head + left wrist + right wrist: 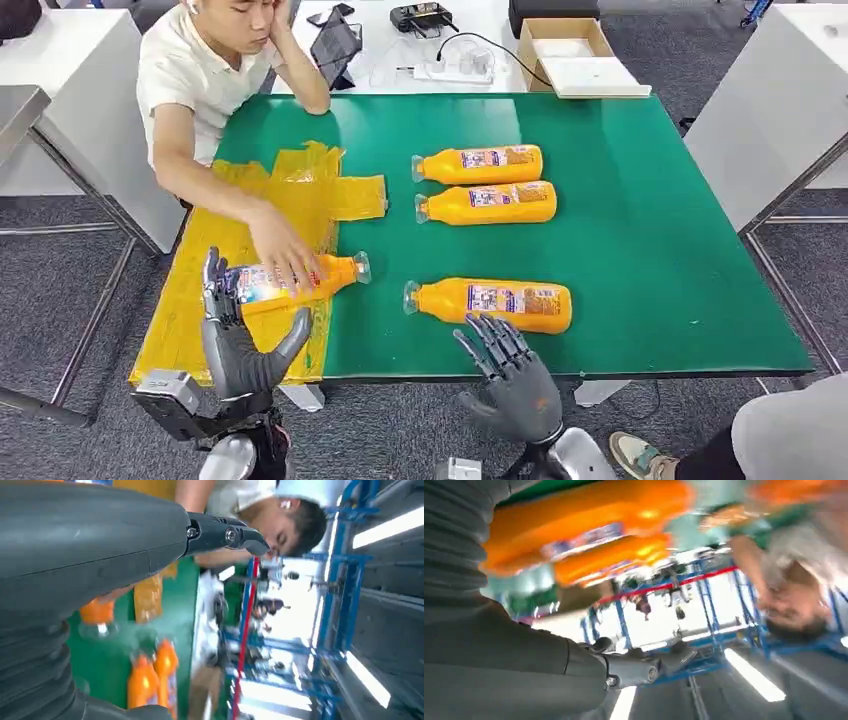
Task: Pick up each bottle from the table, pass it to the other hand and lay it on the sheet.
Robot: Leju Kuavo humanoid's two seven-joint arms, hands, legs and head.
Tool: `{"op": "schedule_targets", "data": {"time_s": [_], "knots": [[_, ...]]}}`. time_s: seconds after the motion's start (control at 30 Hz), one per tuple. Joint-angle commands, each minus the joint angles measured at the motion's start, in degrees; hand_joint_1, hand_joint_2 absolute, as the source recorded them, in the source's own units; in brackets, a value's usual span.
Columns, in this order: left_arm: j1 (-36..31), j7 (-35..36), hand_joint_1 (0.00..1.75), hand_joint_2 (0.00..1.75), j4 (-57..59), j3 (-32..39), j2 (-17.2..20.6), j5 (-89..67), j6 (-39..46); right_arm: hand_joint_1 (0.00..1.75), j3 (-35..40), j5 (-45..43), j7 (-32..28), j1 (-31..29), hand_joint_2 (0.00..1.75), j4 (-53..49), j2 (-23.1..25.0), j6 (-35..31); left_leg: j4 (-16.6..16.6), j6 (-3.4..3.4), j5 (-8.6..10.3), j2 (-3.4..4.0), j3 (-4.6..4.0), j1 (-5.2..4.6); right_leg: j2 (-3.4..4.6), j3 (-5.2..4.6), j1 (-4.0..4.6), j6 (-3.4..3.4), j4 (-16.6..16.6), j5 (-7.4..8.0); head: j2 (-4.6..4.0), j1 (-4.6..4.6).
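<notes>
A yellow sheet (215,290) covers the left end of the green table (660,230). One orange bottle (335,274) lies on the sheet's right edge, and a person's hand (282,250) rests on it. My left hand (240,340) stands open at the bottle's base end, thumb apart from it. Another orange bottle (490,303) lies near the front edge, blurred and close in the right wrist view (589,525). My right hand (505,375) is open just short of it, fingers spread. Two more bottles (478,163) (487,203) lie side by side further back.
The person sits at the table's far left corner, leaning on an elbow. Behind the table lie a cardboard box (565,50), a power strip (450,70) and a tablet (335,45). White tables flank both sides. Someone's leg and shoe (640,455) are at the lower right.
</notes>
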Motion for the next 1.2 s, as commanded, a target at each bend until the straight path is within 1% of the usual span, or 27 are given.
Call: {"op": "schedule_targets", "data": {"time_s": [0.03, 0.1, 0.2, 0.43, 0.47, 0.7, 0.77, 0.87, 0.9, 0.97, 1.03, 1.13, 1.17, 1.2], "knots": [[1.16, 0.82, 0.0, 1.75, 0.72, -2.59, 2.4, -1.3, 1.13, 0.0, -9.51, 4.7, 5.27, -12.01, 1.75, 20.43, 0.43, -3.63, -0.1, -0.06, 0.02, 0.14, 0.14, 0.02, 0.08, 0.12, 0.03, -0.08, -0.11, 0.06, 0.0, -0.02], [0.96, 0.78, 0.0, 1.75, 0.92, -3.48, 2.49, -2.07, 1.02, 0.0, -7.52, 5.51, 6.9, -14.37, 1.75, 23.89, -0.54, -3.63, -0.11, -0.07, 0.01, 0.25, 0.18, 0.07, 0.17, 0.15, 0.08, -0.09, -0.15, 0.08, 0.0, 0.0], [0.37, 1.32, 0.0, 1.75, 1.31, -4.27, 2.32, -2.23, 0.67, 0.0, -5.54, 4.15, 8.33, -17.68, 1.75, 29.31, -0.87, -2.16, -0.06, -0.03, 0.01, 0.17, 0.11, 0.03, 0.1, 0.1, 0.03, -0.06, -0.07, 0.05, -0.02, 0.0], [-1.04, 2.82, 0.0, 1.75, 2.92, -5.99, 2.86, -3.22, -0.53, 0.0, -3.71, 1.07, 12.01, -24.52, 1.75, 39.61, -0.49, 4.63, -0.06, -0.08, 0.01, 0.23, 0.12, 0.04, 0.15, 0.11, 0.04, -0.1, -0.07, 0.07, 0.0, -0.02], [-1.04, 2.82, 0.0, 1.75, 2.92, -5.99, 2.86, -3.22, -0.53, 0.0, -3.71, 1.07, 12.01, -24.52, 1.75, 39.61, -0.49, 4.63, -0.04, -0.05, 0.02, 0.13, 0.05, 0.0, 0.08, 0.04, 0.0, -0.05, -0.02, 0.05, 0.0, 0.0], [-1.04, 2.82, 0.0, 1.75, 2.92, -5.99, 2.86, -3.22, -0.53, 0.0, -3.71, 1.07, 12.01, -24.52, 1.75, 39.61, -0.49, 4.63, -0.07, -0.07, 0.02, 0.12, 0.11, 0.04, 0.05, 0.1, 0.05, -0.09, -0.07, 0.05, 0.0, -0.02], [-1.54, 3.35, 0.0, 1.75, 3.49, -6.52, 3.05, -3.52, -0.8, 0.0, -3.61, -0.65, 12.15, -25.8, 1.75, 42.47, -0.1, 7.31, -0.06, -0.09, 0.02, 0.1, 0.1, 0.05, 0.02, 0.12, 0.06, -0.11, -0.07, 0.05, 0.0, 0.0], [-2.22, 3.68, 0.0, 1.75, 4.09, -6.94, 3.06, -3.58, -0.93, 0.0, -2.46, -0.86, 12.97, -27.36, 1.75, 46.31, 0.33, 9.14, -0.05, -0.08, 0.04, 0.11, 0.09, 0.05, 0.04, 0.11, 0.05, -0.09, -0.07, 0.07, 0.0, 0.0], [-2.32, 3.85, 0.0, 1.75, 4.18, -7.03, 3.1, -3.72, -0.92, 0.0, -2.03, -0.38, 13.61, -27.57, 1.75, 46.9, 0.4, 9.13, -0.06, -0.06, 0.04, 0.09, 0.1, 0.04, 0.03, 0.11, 0.04, -0.07, -0.07, 0.06, -0.02, -0.02], [-2.32, 4.48, 0.0, 1.75, 4.09, -7.08, 3.08, -4.16, -0.69, 0.0, -1.06, 0.77, 17.2, -28.44, 1.75, 48.73, 0.94, 10.53, -0.07, -0.08, 0.05, 0.1, 0.12, 0.05, 0.02, 0.13, 0.06, -0.1, -0.08, 0.07, 0.0, 0.0], [-2.24, 5.1, 0.0, 1.75, 4.01, -7.0, 2.93, -4.64, -0.55, 0.0, 0.28, 2.36, 21.27, -29.33, 1.75, 50.0, 1.31, 13.5, -0.07, -0.1, 0.05, 0.18, 0.19, 0.07, 0.07, 0.17, 0.08, -0.12, -0.09, 0.09, 0.0, -0.02], [-2.38, 5.65, 0.0, 1.75, 4.14, -7.04, 2.8, -5.15, -0.53, 0.0, 0.01, 1.38, 22.97, -29.67, 1.75, 50.41, 1.96, 16.59, -0.08, -0.09, 0.06, 0.22, 0.38, 0.07, 0.0, 0.34, 0.08, -0.11, -0.1, 0.08, 0.0, 0.0], [-2.48, 5.78, 0.0, 1.75, 4.24, -7.09, 2.8, -5.23, -0.61, 0.96, -0.15, 1.03, 23.09, -29.72, 1.75, 50.48, 2.02, 17.24, -0.09, -0.12, 0.1, 0.27, 0.4, 0.1, 0.01, 0.36, 0.11, -0.14, -0.14, 0.13, 0.0, -0.02], [-2.66, 6.15, 0.0, 1.75, 4.49, -7.22, 2.88, -5.26, -0.97, 1.68, -0.62, -0.21, 22.9, -29.66, 1.75, 50.58, 2.0, 18.7, -0.06, -0.08, 0.07, 0.28, 0.52, 0.06, 0.05, 0.42, 0.08, -0.1, -0.09, 0.09, 0.0, 0.0]]}}
